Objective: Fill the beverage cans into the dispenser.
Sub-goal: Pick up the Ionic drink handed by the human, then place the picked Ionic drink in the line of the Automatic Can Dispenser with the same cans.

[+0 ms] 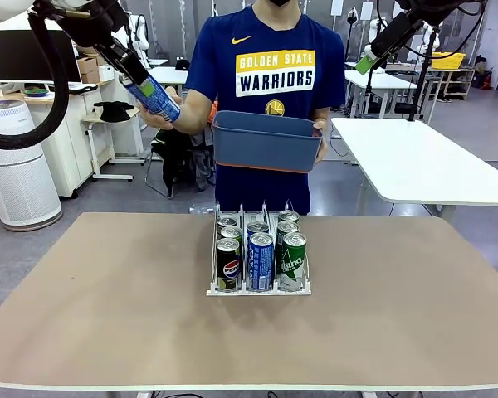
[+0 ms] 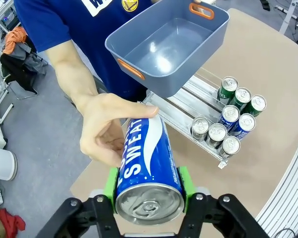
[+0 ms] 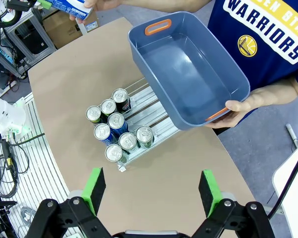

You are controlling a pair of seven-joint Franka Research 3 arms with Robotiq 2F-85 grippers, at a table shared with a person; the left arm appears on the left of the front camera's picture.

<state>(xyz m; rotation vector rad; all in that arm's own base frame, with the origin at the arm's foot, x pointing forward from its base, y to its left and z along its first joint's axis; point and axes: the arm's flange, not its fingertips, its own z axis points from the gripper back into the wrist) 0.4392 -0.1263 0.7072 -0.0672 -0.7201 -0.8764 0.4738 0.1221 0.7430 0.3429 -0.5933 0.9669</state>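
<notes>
Sitting in the rack (image 1: 258, 289) at the middle of the table (image 1: 108, 315) are eight cans (image 1: 260, 259), upright, packed at the near end of its three lanes: black ones on the robot's left, blue in the middle, green on the right. A ninth, a blue can (image 2: 149, 168), is being gripped between the pads of the left gripper (image 2: 148, 191) high above the far left edge, with the person's hand (image 2: 107, 131) also touching it. The person's other hand (image 3: 248, 101) is holding a blue-grey tub (image 1: 266, 139) above the rack, while the right gripper (image 3: 151, 191) is hanging raised with its jaws wide and holding nothing.
</notes>
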